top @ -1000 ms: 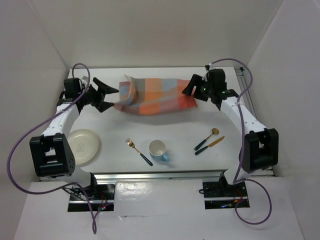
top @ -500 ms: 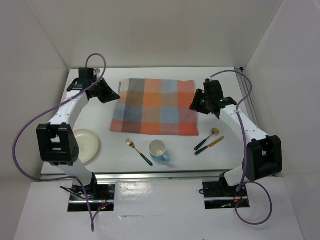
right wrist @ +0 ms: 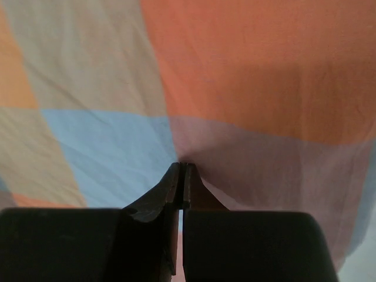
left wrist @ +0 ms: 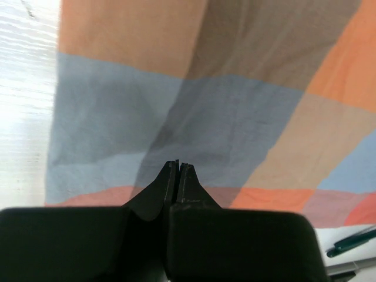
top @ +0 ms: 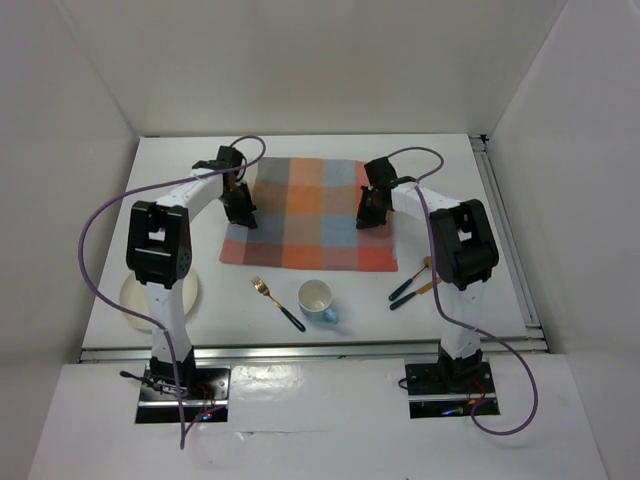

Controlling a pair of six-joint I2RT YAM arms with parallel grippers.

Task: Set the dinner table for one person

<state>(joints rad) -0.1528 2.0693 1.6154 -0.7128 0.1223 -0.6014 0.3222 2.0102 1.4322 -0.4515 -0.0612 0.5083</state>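
The dinner table (top: 450, 170) is a white top with a silver rail (top: 310, 348) along its near edge. An orange, blue and grey checked cloth (top: 305, 215) lies flat at its middle back. My left gripper (top: 245, 215) hangs over the cloth's left side, shut with nothing between its jaws (left wrist: 178, 164). My right gripper (top: 366, 218) is over the cloth's right side, also shut, its tips down at the fabric (right wrist: 183, 165). In front of the cloth lie a gold fork (top: 278, 303), a blue cup (top: 317, 300), and a spoon and knife (top: 412, 285).
A pale plate (top: 135, 300) sits at the near left, half hidden behind my left arm. A dark green utensil handle (left wrist: 352, 241) shows at the lower right of the left wrist view. White walls close in the table on three sides.
A second ago the cloth hung bunched between both open grippers; it now lies spread flat. Both arms have swung inward over the cloth and both grippers have shut.
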